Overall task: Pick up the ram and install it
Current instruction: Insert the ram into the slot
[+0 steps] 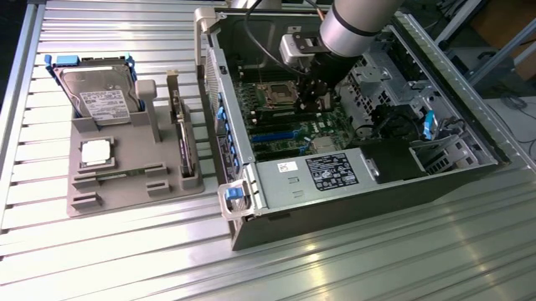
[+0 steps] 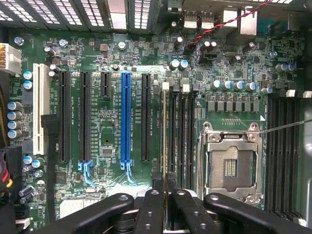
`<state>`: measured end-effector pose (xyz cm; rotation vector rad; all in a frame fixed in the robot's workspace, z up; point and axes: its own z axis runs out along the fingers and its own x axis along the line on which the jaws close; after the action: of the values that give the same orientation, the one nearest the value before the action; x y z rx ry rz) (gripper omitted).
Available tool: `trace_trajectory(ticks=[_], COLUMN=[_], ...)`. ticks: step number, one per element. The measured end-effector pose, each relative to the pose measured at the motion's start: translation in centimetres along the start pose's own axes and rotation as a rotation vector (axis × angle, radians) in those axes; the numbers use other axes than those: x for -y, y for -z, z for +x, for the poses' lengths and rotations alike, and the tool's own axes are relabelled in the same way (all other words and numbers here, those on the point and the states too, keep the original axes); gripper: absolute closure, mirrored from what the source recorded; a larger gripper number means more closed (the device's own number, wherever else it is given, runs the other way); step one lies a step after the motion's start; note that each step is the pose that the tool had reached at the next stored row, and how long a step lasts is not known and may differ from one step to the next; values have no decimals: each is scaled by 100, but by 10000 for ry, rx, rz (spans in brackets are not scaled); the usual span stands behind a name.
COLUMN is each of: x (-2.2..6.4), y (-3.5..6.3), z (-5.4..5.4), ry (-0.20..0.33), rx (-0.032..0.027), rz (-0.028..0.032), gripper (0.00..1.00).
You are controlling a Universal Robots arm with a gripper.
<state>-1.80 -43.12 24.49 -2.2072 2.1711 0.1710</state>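
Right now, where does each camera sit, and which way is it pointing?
Exterior view: off the arm and up high, looking down on the table, the grey tray and the open computer case. The arm reaches into the case.
Wrist view: on the arm's wrist inside the case, facing the motherboard. The black jaws are shut on the ram, which is seen edge-on.
Shared: both views show the motherboard and its CPU socket.
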Motion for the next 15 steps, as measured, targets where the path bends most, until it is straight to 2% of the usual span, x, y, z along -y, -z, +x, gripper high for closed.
trace_trajectory(ticks=[15], x=[-1], y=[-120], z=[-27], ry=[-2], rx=[1], rz=[1], gripper=[88])
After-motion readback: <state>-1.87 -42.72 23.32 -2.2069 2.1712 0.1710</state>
